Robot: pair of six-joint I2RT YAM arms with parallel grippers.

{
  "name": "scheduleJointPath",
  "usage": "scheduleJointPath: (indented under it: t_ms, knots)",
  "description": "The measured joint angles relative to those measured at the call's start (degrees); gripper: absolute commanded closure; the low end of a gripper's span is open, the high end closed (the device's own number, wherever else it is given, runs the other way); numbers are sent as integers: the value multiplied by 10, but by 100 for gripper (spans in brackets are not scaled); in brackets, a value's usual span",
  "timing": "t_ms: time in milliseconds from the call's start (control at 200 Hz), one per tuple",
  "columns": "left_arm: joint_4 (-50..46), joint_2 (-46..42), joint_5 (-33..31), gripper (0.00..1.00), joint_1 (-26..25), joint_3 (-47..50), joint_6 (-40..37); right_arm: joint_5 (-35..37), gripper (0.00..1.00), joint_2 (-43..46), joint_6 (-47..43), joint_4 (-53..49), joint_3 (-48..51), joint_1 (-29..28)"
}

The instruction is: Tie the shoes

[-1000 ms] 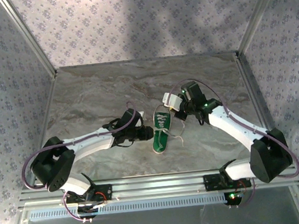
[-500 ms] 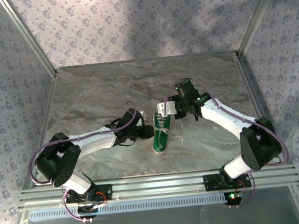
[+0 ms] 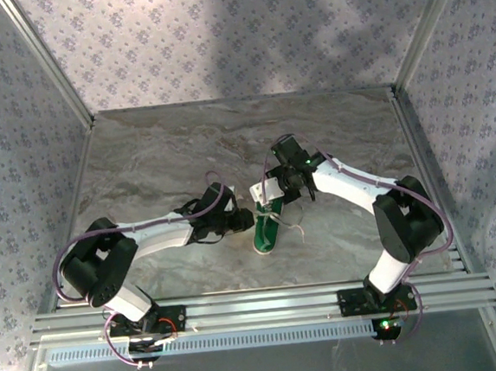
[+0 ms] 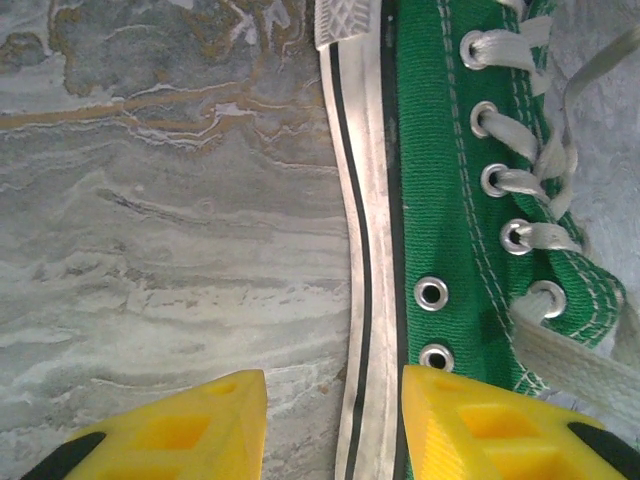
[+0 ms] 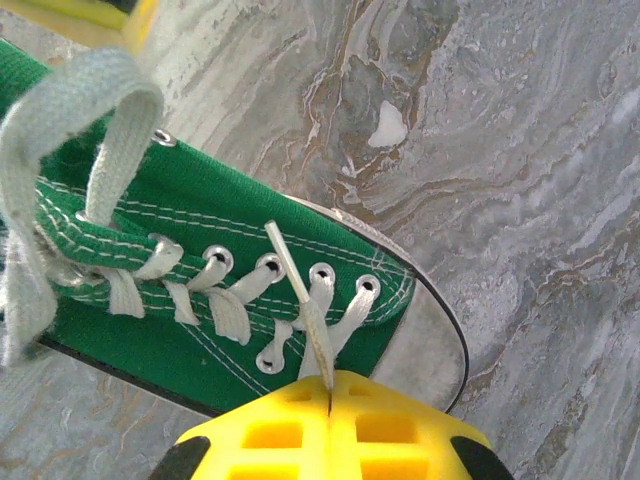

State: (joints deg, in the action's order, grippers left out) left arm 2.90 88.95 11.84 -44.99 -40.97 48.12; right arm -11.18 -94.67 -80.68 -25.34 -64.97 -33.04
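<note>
Fingers [image 5: 262, 437] of the right gripper [image 5: 330, 392] pinched tight on 1 white lace [image 5: 298, 285] tip.
Green sneaker [image 3: 265, 229] lies near the middle of the table [image 3: 158, 150], a little toward the near edge. The right gripper holds the lace just above the eyelets by the toe cap. The left gripper [image 4: 335, 425] sits at the shoe's flank facing the left edge, its 2 yellow fingers apart, 1 over bare table, 1 over green canvas, the white sole edge between them.

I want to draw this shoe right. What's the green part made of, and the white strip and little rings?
Green part: looks like woven canvas, matte, stitching visible. White strip: probably rubber, smooth, slightly scuffed. Little rings: likely metal, shiny.
</note>
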Motion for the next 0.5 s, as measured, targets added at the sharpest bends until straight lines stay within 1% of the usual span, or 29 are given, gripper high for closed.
scheduleJointPath:
  t_ms: [380, 500]
  knots:
    - [4, -5, 0, 60, 0, 14, 7, 5, 100, 0, -4, 0, 11, -15]
    - [8, -8, 4, 58, 0, 19, 6, 4, 100, 0, -4, 0, 16, -18]
